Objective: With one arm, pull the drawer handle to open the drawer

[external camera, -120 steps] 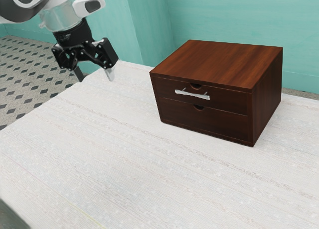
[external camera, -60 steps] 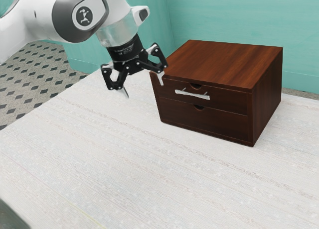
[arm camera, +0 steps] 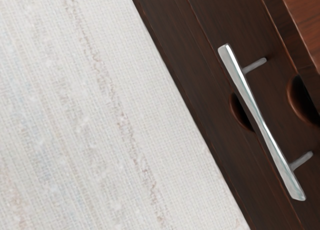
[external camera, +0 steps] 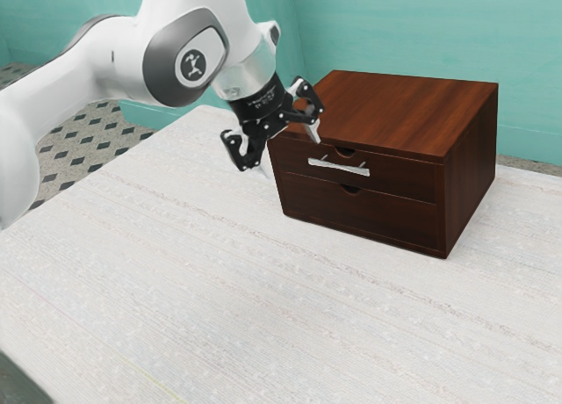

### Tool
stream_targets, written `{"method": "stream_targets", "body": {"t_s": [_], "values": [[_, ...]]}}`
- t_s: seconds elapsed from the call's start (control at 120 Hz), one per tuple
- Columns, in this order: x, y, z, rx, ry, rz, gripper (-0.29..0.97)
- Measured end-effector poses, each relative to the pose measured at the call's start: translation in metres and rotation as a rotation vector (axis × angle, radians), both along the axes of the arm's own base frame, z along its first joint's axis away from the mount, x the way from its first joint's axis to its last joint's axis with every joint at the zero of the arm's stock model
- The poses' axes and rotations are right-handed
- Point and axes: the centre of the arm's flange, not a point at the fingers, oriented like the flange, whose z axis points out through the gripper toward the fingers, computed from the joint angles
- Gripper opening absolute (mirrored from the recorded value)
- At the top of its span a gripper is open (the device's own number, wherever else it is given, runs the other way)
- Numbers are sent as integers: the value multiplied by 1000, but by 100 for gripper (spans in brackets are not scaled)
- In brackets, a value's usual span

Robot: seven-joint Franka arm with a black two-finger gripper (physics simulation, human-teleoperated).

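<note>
**A:** What does the wooden cabinet (external camera: 395, 110) hold?

**B:** Two drawers, one above the other. The upper drawer (external camera: 399, 174) and the lower drawer (external camera: 369, 209) both sit flush with the cabinet's face, so whatever is inside is hidden. The cabinet stands on the pale tabletop (external camera: 219, 281).

**A:** And the handle?

**B:** The silver bar handle (external camera: 338, 166) is on the upper drawer's front, held off the wood by two short posts. The wrist view shows it plainly (arm camera: 260, 120), slanting across the dark front, with the tabletop (arm camera: 75, 115) beside it.

**A:** Where is it relative to the claw?

**B:** The claw (external camera: 288, 152) hangs at the cabinet's front corner, on the exterior view's left. Its fingers are spread wide and pinch nothing. The handle lies just to the exterior view's right of it, near but not touched.

**A:** What has changed?

**B:** Half a second ago the claw was farther to the exterior view's left, short of the corner. The white arm (external camera: 105, 70) has carried it closer. The drawers have not moved.
</note>
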Motion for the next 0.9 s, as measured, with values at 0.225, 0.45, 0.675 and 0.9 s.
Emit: {"method": "stream_targets", "body": {"t_s": [0.225,0.45,0.675,0.9], "values": [[11,2,-31,-37,-36,107,68],[27,1,-51,-62,-68,186,68],[39,3,-64,-80,-86,246,68],[48,8,-80,-88,-82,291,68]]}}
